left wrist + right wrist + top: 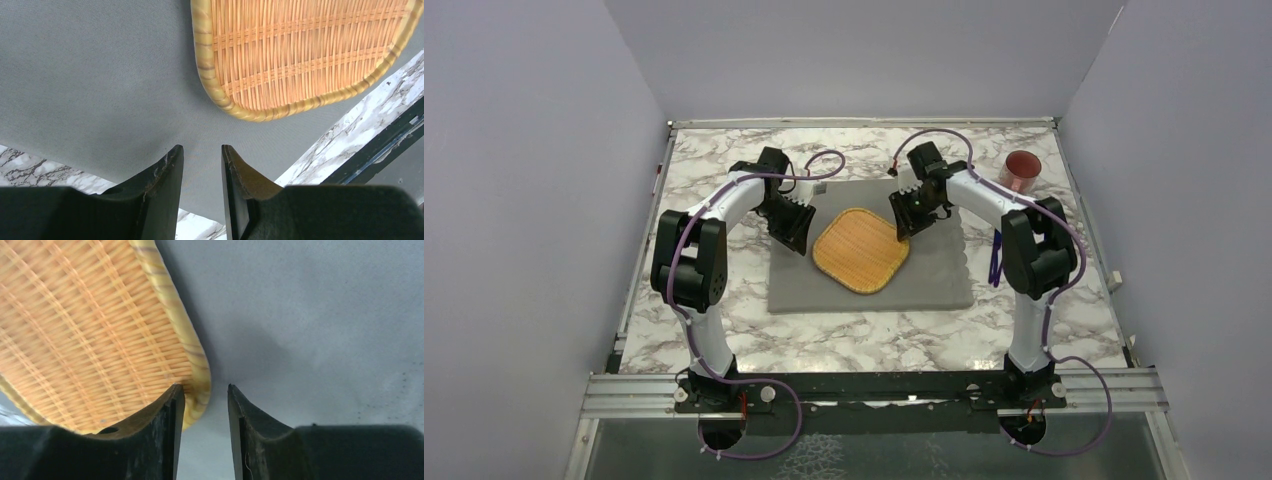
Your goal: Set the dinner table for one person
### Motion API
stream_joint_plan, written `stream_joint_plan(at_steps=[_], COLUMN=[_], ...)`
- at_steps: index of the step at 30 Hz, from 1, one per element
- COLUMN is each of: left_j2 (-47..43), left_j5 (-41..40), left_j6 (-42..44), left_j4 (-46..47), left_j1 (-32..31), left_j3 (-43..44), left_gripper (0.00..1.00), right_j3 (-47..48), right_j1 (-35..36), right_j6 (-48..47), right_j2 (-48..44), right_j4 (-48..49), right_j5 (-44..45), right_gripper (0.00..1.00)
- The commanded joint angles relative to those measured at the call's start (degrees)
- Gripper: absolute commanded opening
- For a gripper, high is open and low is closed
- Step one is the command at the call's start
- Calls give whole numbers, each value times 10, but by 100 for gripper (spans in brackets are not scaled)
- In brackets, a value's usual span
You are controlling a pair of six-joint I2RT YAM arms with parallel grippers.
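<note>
Top view. The table point(844, 340), marble-veined with a metal edge, fills the floor of the booth in front of both arm bases. A grey mat point(924, 285) lies near its middle, slightly skewed. A woven tray point(861, 250) sits flat on the mat, turned so that one corner points to the near edge. A red cup point(1022, 172) stands upright on bare marble at the far right, well apart from the mat. The left gripper point(792, 232) points down just beside the tray's left side. The right gripper point(902, 222) is at the tray's far right edge. From this view I cannot tell how far apart either pair of jaws stands.

Left wrist view. The left gripper point(202, 150) has its jaws parted by a narrow gap with nothing between them. Only the mat point(100, 75) and a bit of the table show through the gap. The tray point(300, 50) lies ahead and to the right, apart from the fingers point(167, 170). The table point(350, 130) shows past the mat's edge at right and lower left.

Right wrist view. The right gripper point(206, 388) also has a narrow gap. The rim of the tray point(85, 330) runs behind the left finger and into the gap. Grey mat point(325, 315) shows between the rim and the right finger, so the jaws are not closed on the tray. Whether the left finger touches the rim I cannot tell.
</note>
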Motion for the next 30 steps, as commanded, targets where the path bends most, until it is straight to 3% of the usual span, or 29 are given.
stream_joint_plan(at_steps=[1,3,4,13,18,30], left_j2=[-7,-4,-2,0,17,61], left_j5=[17,15,15,59,103,126], left_j6=[1,-2,-2,-6,-5,-17], left_j4=[-3,-5,-6,-16,-1,24], left_j1=[0,0,0,0,0,-1], left_j3=[16,23,27,26,24,18], left_gripper=[36,36,36,37,35,35], right_j3=[-10,-3,-2,-39,-51,-62], right_j1=[-1,-1,-1,-1,-1,-1], right_j6=[-38,-48,-50,-53,-54,-55], right_j2=[-39,-49,-55,-108,-101,-80], right_j4=[-11,-15,-18,-29,-24,-13], right_j5=[38,46,48,20,7,-25], right_gripper=[44,56,57,57,56,53])
